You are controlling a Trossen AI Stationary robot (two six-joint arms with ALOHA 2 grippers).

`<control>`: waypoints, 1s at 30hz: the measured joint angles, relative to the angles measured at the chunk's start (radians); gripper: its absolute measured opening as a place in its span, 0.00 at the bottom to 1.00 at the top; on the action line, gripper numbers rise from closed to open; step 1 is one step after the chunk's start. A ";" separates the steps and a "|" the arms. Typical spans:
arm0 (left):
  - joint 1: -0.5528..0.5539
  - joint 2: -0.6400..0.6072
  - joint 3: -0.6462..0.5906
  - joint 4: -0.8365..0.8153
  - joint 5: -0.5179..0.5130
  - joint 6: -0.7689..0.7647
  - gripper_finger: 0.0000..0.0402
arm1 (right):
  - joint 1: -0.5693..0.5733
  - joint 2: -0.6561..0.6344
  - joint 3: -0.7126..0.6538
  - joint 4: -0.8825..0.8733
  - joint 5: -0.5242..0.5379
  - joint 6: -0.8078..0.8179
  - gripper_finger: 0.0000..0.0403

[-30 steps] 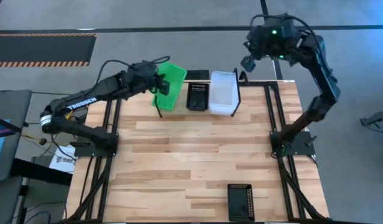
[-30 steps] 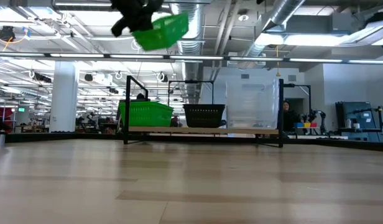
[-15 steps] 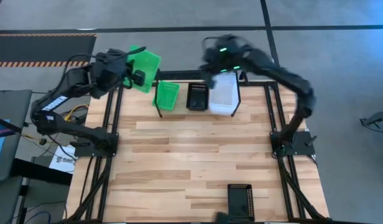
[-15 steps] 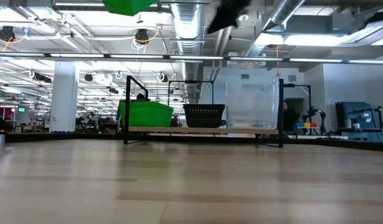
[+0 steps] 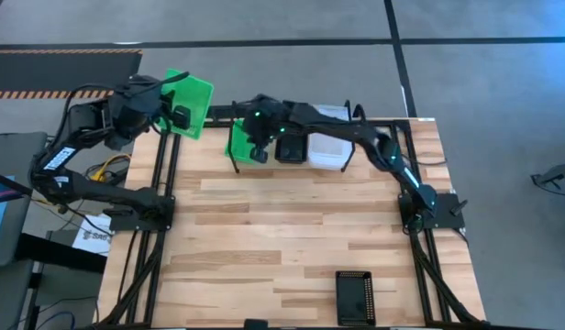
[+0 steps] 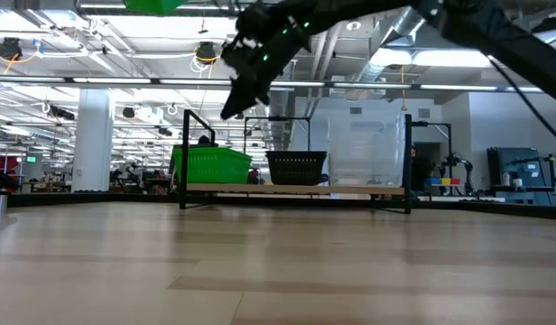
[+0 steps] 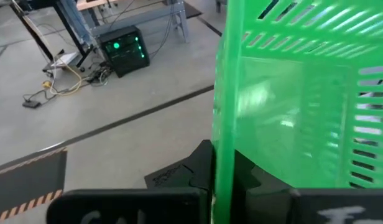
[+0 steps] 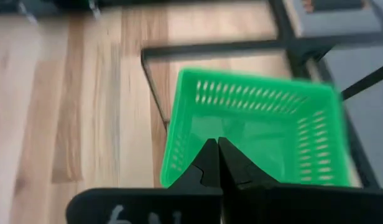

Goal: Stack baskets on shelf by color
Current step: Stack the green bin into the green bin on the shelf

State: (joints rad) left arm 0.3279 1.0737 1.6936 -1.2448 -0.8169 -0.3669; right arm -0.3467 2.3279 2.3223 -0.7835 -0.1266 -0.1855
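You are holding a green basket (image 5: pixel 187 92) in the left gripper (image 5: pixel 179 117) beside the shelf (image 5: pixel 351 137), while the empty, closed right gripper (image 5: pixel 250 152) is hovering over the shelved green basket (image 5: pixel 245 139), risking a collision.

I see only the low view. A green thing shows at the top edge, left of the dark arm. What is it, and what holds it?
Observer: It is a green basket, clamped by its wall in the shut left tool, out past the far left corner of the table.
Operator: And over the shelf, is anything carried?
Observer: No. The right tool is shut and empty, above the green basket on the shelf.
Operator: Are any baskets off the shelf?
Observer: One black basket lies at the table's near edge.
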 joint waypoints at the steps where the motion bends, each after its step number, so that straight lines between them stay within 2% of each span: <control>1: 0.000 0.000 0.000 -0.007 0.000 -0.007 0.00 | -0.001 0.024 0.017 -0.019 -0.001 -0.004 0.00; 4: 0.000 0.002 0.000 -0.032 0.000 -0.024 0.00 | 0.001 0.071 0.025 -0.052 -0.002 -0.022 0.00; 13: 0.000 0.008 0.000 -0.056 0.001 -0.061 0.00 | -0.005 0.079 0.006 -0.146 -0.001 -0.080 0.00; 21: 0.000 0.008 0.000 -0.056 0.001 -0.067 0.00 | -0.016 0.060 0.031 -0.317 0.083 -0.145 0.00; 30: 0.000 0.008 0.000 -0.056 0.001 -0.068 0.00 | -0.015 -0.073 0.030 -0.233 0.117 -0.179 0.00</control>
State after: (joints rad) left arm 0.3275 1.0821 1.6932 -1.3004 -0.8154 -0.4346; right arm -0.3616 2.2552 2.3524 -1.0161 -0.0096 -0.3643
